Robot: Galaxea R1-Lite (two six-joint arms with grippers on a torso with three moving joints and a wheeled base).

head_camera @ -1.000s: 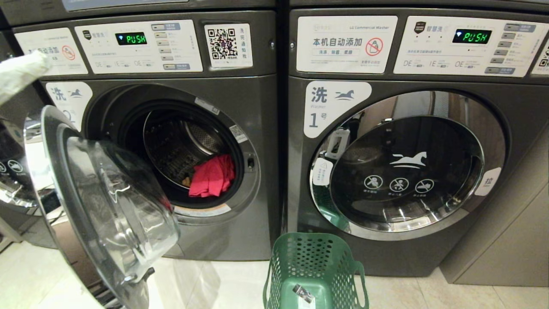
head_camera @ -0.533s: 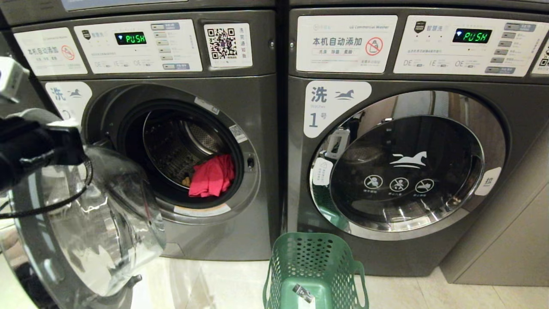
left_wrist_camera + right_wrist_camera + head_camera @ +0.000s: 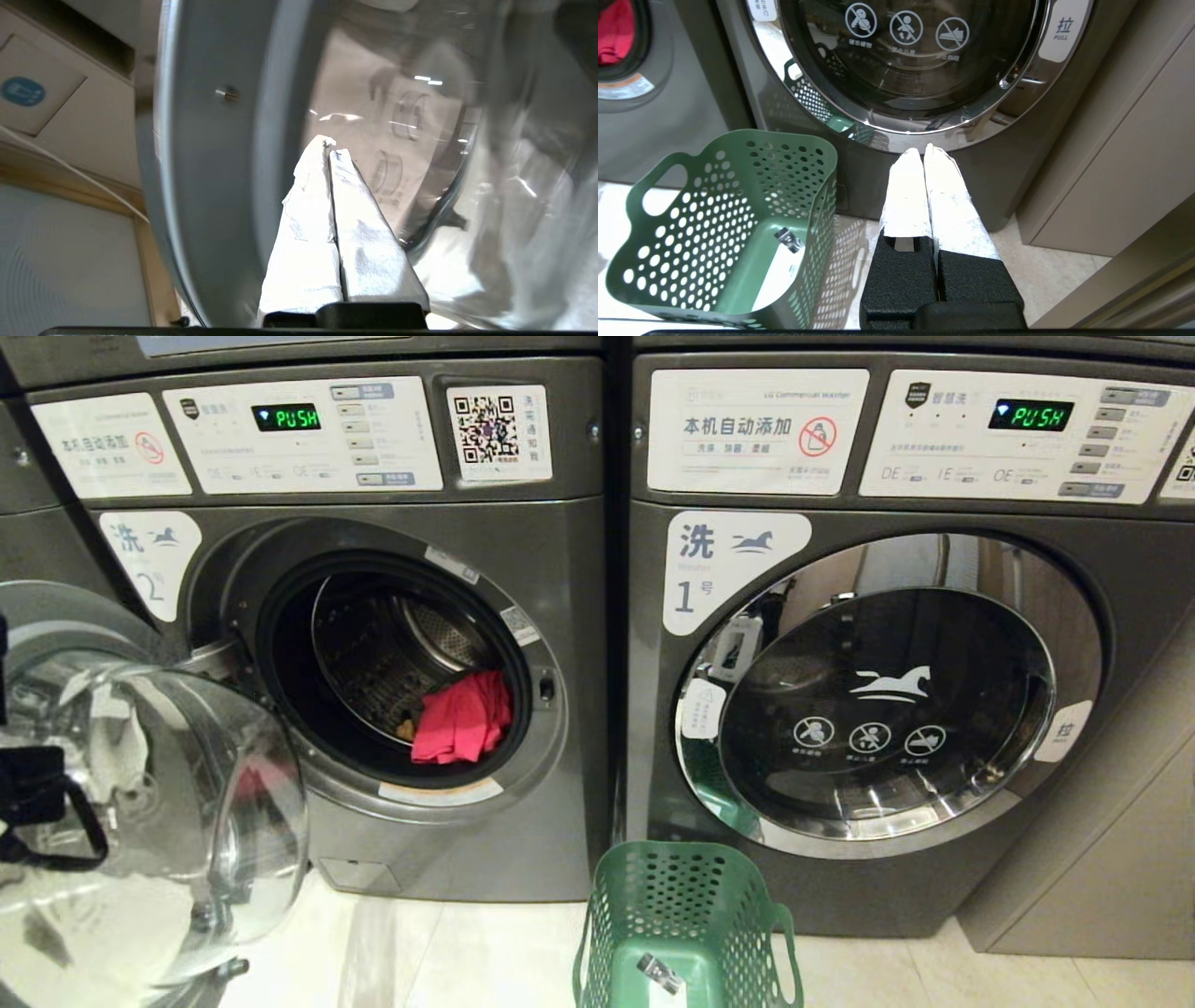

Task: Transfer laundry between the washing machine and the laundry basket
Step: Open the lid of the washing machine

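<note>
1. Inside the drum of the dark grey front-loading washing machine (image 3: 569,644) labelled "2", a crumpled bright red soft garment (image 3: 462,717) lay at the front lip, with a small yellow-orange scrap (image 3: 405,730) just beside it.
2. Judged by its folds, the red garment would be light, limp and apt to drape or snag on the door seal; a raised bunch of cloth near its top looked the best place to pinch.
3. That machine's round chrome-rimmed glass door (image 3: 168,821) stood swung wide open.
4. Close against the door's rim was the left gripper (image 3: 329,147), jaws pressed together and empty.
5. On the pale tiled floor stood the green perforated plastic laundry basket (image 3: 686,896), holding no clothes.
6. Beside it hung the right gripper (image 3: 923,151), jaws closed on nothing.
</note>
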